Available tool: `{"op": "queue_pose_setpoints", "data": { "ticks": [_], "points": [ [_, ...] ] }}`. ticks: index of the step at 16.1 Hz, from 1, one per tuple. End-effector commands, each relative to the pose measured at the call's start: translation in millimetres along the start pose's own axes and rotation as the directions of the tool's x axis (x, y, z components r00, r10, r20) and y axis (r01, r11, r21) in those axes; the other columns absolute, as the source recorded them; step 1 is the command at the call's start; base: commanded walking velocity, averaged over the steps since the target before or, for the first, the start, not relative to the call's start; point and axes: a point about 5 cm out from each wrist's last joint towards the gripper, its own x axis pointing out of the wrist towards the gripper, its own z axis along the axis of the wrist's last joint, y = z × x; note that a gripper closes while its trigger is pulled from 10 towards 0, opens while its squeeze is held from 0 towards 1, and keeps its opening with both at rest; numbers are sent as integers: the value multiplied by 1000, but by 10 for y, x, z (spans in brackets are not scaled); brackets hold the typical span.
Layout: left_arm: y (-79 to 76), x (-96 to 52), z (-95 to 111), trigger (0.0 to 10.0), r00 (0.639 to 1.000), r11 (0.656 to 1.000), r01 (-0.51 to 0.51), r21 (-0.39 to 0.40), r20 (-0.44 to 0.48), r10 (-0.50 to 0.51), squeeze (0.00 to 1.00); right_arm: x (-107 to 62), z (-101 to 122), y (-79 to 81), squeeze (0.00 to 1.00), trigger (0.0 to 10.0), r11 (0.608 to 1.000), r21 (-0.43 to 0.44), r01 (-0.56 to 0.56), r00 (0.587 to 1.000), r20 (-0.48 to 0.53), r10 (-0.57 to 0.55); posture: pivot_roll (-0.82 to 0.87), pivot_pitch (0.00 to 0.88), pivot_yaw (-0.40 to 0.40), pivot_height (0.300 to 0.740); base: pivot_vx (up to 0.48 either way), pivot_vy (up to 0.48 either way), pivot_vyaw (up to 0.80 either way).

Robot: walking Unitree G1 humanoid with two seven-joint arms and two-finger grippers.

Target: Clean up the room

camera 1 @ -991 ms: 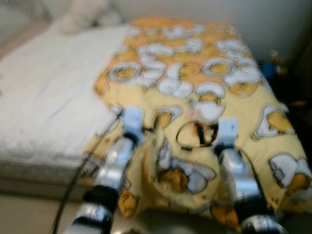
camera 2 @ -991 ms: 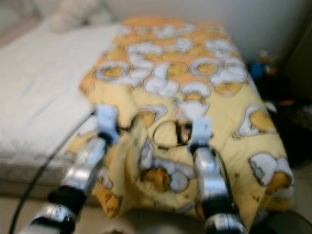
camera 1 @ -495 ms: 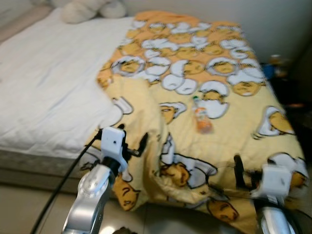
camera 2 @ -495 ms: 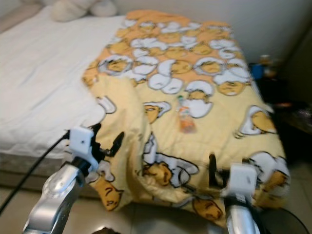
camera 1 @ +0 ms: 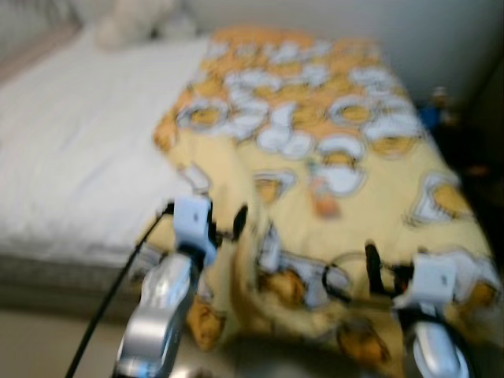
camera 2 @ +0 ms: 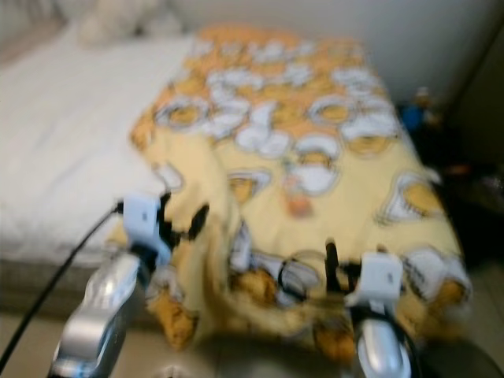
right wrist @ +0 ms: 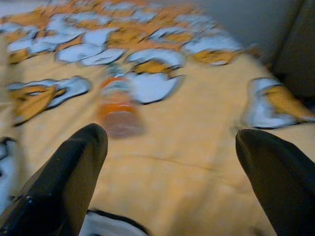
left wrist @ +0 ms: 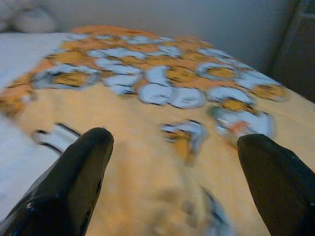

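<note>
Both hands, left hand [camera 1: 224, 227] and right hand [camera 1: 348, 276], spread wide (blurrier now) over blanket [camera 1: 370, 157]; bottle [right wrist: 116, 102] unmoved.

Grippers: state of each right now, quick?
Left gripper: open, holding nothing, over the yellow blanket.
Right gripper: open, holding nothing, pointed at the orange bottle lying on the blanket.

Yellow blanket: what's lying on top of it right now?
A small orange bottle lies on its side on the yellow blanket, beyond both open tools. The blanket covers that side of the bed, so anything beneath it is hidden.
</note>
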Motion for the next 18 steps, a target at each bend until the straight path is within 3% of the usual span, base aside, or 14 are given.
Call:
{"op": "queue_pose_setpoints", "data": {
  "ticks": [1, 3, 5, 8, 9, 13, 15, 18],
  "points": [
    [40, 29, 32, 10000, 999, 999, -35, 15, 7, 35, 0, 79, 49, 87, 0, 10000, 999, 15, -41, 999, -3, 41, -2, 0, -2, 740, 480, 0, 0],
    [48, 69, 52, 10000, 999, 999, -36, 20, 9, 36, 0, 175, 48, 143, 0, 10000, 998, 9, -63, 998, -25, 64, 3, 0, -4, 740, 240, 0, 0],
    [64, 120, 119, 10000, 1000, 998, -9, 56, 2, 9, 0, 407, 95, 152, 0, 10000, 999, 0, -44, 999, -20, 44, 25, 0, 7, 740, 0, 0, 0],
    [155, 172, 234, 10000, 999, 992, 34, 124, -34, -30, 0, 1009, 27, 171, 0, 10000, 1000, 9, 7, 992, -128, -5, 99, 0, 57, 740, 0, 0, 0],
    [191, 154, 287, 10000, 999, 990, 39, 138, -34, -34, 0, 1116, 1, 205, 0, 10000, 1000, 13, 3, 986, -165, 0, 128, 26, 74, 740, 0, 0, 0],
    [169, 9, 432, 10000, 994, 981, 108, 164, -34, -104, 0, 1305, 22, 268, 0, 10000, 1000, 12, 11, 977, -213, -8, 201, 132, 92, 740, 0, 0, 0],
    [183, -229, 480, 10000, 995, 979, 100, 176, -38, -94, 0, 1490, 273, 293, 0, 10000, 998, -39, 48, 984, -170, -54, 290, 190, 77, 740, 0, 0, 0],
    [226, -373, 491, 10000, 997, 981, 56, 187, -55, -47, 0, 1578, 456, 340, 0, 10000, 999, -23, 46, 992, -117, -48, 336, 206, 64, 740, 0, 0, 0]
  ]
}}
